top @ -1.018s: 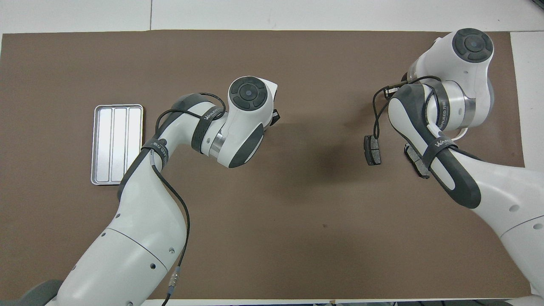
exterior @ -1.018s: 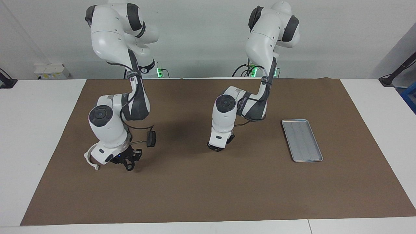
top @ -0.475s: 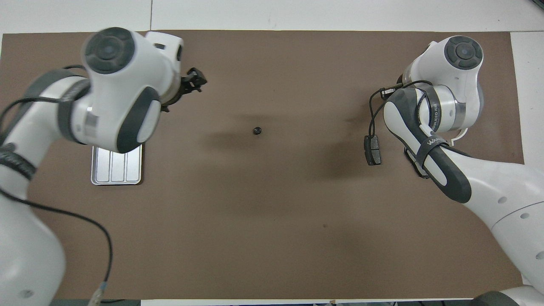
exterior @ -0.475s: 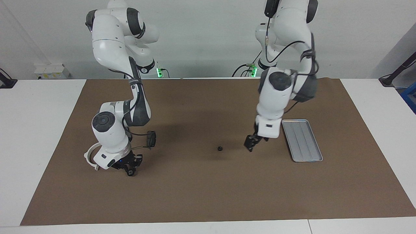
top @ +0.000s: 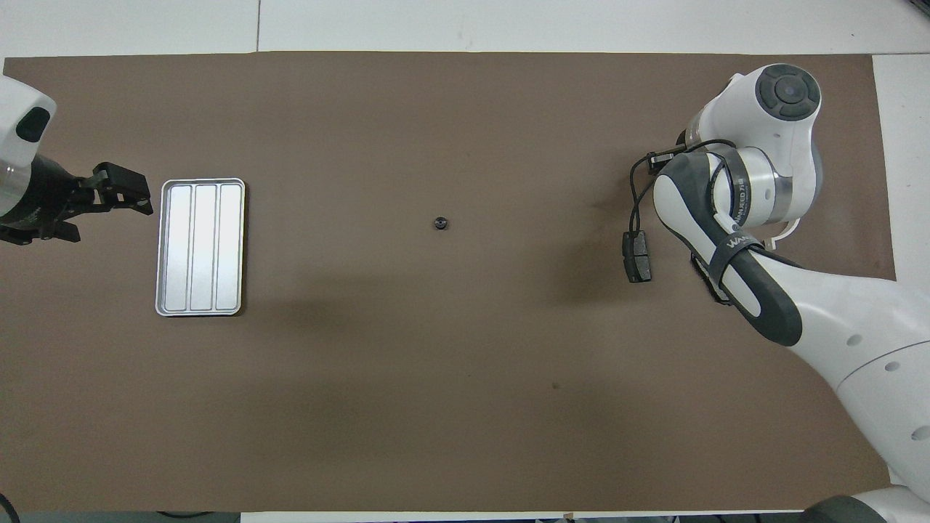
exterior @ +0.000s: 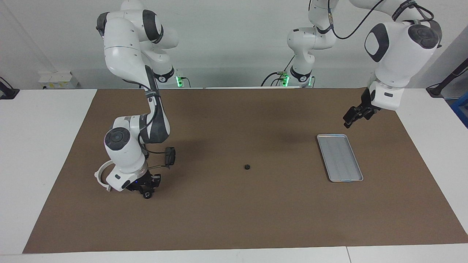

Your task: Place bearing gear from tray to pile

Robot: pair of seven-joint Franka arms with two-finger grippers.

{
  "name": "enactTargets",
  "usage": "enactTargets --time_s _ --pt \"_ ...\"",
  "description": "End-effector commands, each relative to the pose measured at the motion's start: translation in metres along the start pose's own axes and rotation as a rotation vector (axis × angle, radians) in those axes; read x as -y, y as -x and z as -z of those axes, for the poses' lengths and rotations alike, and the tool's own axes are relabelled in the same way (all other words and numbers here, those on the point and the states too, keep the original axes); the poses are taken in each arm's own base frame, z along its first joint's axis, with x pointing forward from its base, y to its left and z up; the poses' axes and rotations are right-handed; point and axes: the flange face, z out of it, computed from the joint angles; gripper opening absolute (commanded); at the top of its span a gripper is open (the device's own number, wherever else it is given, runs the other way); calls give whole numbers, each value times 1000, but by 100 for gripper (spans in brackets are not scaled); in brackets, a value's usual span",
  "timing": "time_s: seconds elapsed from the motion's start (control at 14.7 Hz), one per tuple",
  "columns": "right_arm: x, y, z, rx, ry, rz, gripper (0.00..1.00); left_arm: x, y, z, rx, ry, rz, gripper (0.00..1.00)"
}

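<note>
A small black bearing gear [exterior: 247, 167] [top: 439, 223] lies alone on the brown mat, midway between the tray and the pile. The silver tray [exterior: 340, 157] [top: 200, 247] holds nothing. The pile has a white bracket [exterior: 99, 176] and a dark brake pad [exterior: 170, 156] [top: 637, 256], with a second pad [top: 706, 280] half under the right arm. My left gripper [exterior: 349, 120] [top: 129, 193] hangs open and empty, high over the mat by the tray. My right gripper [exterior: 146, 190] is low beside the pile, hidden by its arm from overhead. A small dark round part shows at its tips.
The brown mat [exterior: 234, 219] covers most of the white table. The right arm's elbow and cable hang over the pile. A white box [exterior: 58, 79] stands off the mat, at the right arm's end by the wall.
My left arm rose from the middle of the mat and swung to the tray's end, leaving the gear on the mat. My right gripper sank slightly by the pile.
</note>
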Motion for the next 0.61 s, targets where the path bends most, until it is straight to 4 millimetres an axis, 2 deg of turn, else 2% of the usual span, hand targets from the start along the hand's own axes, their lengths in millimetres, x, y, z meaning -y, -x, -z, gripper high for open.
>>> enactTargets --time_s 0.0,0.07,0.2,0.34,0.47,0.54 --pt "11 2 39 37 12 -27 100 7 16 3 37 3 -46 100" --pt "33 1 53 55 17 -33 100 5 17 3 39 2 -49 100" --pt "74 1 88 79 25 -122 100 14 21 6 36 3 -40 100" --pt "140 2 112 82 29 -243 100 24 26 17 33 4 -47 100" --pt "203 10 118 64 18 -347 100 25 29 16 40 3 -72 100" --pt "224 14 118 65 15 -387 100 24 29 12 40 2 -75 100"
